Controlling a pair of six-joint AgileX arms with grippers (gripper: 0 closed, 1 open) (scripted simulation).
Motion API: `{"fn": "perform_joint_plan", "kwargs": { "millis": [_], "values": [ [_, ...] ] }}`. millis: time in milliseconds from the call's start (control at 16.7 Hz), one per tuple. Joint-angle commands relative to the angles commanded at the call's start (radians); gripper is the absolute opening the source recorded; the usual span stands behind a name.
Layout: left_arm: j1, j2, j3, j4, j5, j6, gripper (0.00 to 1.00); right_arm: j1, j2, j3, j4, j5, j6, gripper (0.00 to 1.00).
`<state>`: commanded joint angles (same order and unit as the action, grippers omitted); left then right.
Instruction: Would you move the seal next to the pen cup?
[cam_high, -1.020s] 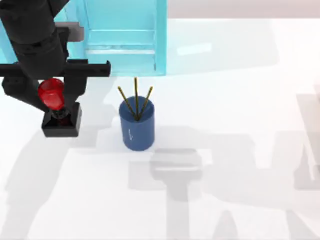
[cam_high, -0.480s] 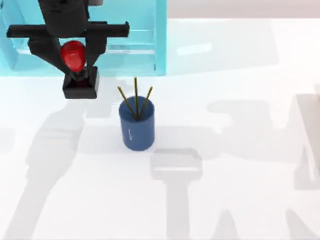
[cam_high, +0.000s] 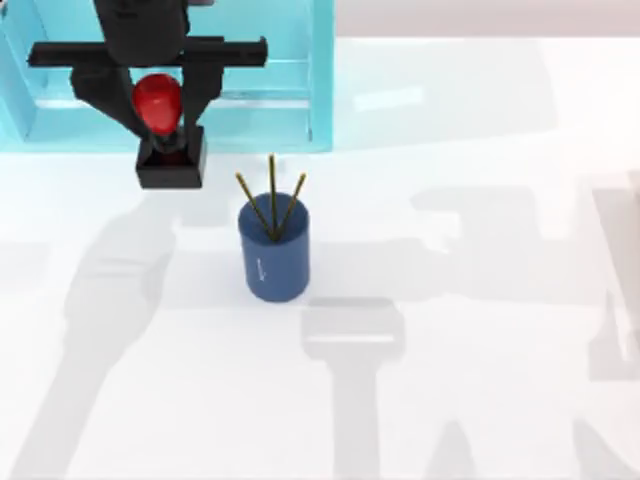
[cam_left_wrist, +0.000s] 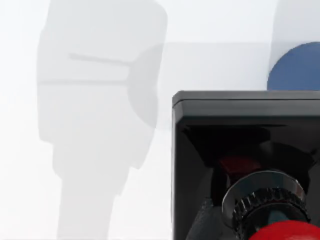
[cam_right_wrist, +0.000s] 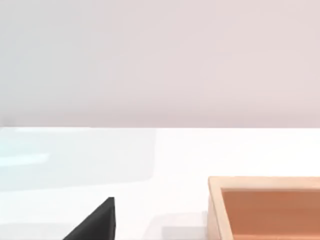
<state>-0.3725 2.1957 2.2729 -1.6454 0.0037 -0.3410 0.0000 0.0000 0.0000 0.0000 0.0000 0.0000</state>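
**Seal carried high, toward the back of the table, not yet beside the cup**

Since a second ago the left gripper (cam_high: 160, 105) has swung the seal (cam_high: 168, 150) from the near-left of the table up and back, and in the last half second it has crept only slightly further right. Its two fingers are clamped on the seal's red knob, with the black square base hanging just below the pincer. From the pincer, the pen cup (cam_high: 274, 250) stands nearer the front edge and off to the right, apart from the seal, its three pencils (cam_high: 271, 200) fanned upward. Behind the pincer sits a translucent blue rack (cam_high: 250, 75). The left wrist view looks down past the seal's base (cam_left_wrist: 245, 165) to a slice of the blue cup (cam_left_wrist: 297, 67) beyond it. The right arm is parked off to the right; its wrist view shows a wooden box (cam_right_wrist: 265, 207), and I cannot tell how its fingers stand.

My judgement is that the carry is under way and the placing is still to do. The risk lies in the approach: coming across too low could knock the pencil tips or nudge the cup over. A grip on a glossy rounded knob may also let the seal twist, so it could land tilted and topple.
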Motion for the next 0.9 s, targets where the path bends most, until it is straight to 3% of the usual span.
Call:
{"fn": "perform_joint_plan", "kwargs": {
  "millis": [600, 900],
  "values": [
    [0.002, -0.023, -0.1, 0.075, 0.0, -0.001, 0.0, 0.0, 0.0, 0.0, 0.0, 0.0, 0.0, 1.0],
    [0.002, -0.023, -0.1, 0.075, 0.0, -0.001, 0.38, 0.0, 0.0, 0.0, 0.0, 0.0, 0.0, 1.0]
  ]
}}
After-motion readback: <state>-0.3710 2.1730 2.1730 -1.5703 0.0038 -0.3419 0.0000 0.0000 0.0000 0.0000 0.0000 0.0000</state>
